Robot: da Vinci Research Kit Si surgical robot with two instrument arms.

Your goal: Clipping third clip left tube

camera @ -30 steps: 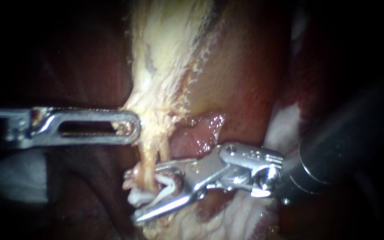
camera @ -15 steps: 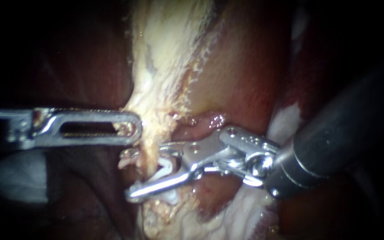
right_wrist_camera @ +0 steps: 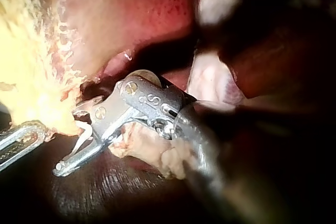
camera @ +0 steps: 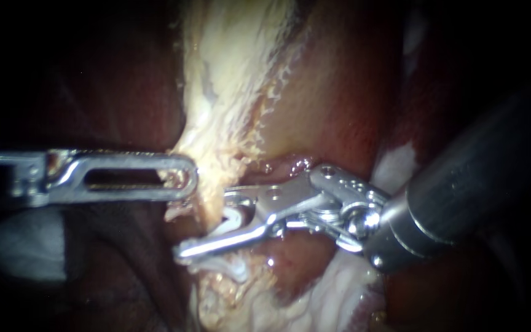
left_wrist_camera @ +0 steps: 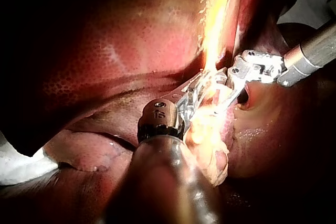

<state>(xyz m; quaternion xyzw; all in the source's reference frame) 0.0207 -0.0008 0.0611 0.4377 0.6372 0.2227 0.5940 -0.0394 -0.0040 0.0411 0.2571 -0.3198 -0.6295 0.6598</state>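
A pale yellow tube [camera: 207, 212] hangs down from the fatty gallbladder tissue [camera: 228, 74]. My left instrument [camera: 182, 178] comes in level from the left, and its slotted jaws are shut on the pale tissue at the top of the tube. My right instrument [camera: 204, 224] enters from the right. Its jaws are open and straddle the tube just under the left jaws, with a white clip [camera: 233, 221] seated between them. In the right wrist view the right instrument [right_wrist_camera: 71, 140] shows the clip [right_wrist_camera: 84, 137] beside the yellow tissue. In the left wrist view the left instrument [left_wrist_camera: 199, 90] meets the right instrument [left_wrist_camera: 226, 98] at the tube.
Dark red liver [camera: 339, 98] lies behind and to the right of the tube. More white clip material [camera: 232, 267] shows on the tube just under the lower right jaw. White gauze [camera: 26, 246] lies low on the left, and pale tissue [camera: 333, 295] under the right shaft.
My right instrument has moved up the tube and a little left, so its jaws now straddle it closer to the left jaws. The left instrument has held still.
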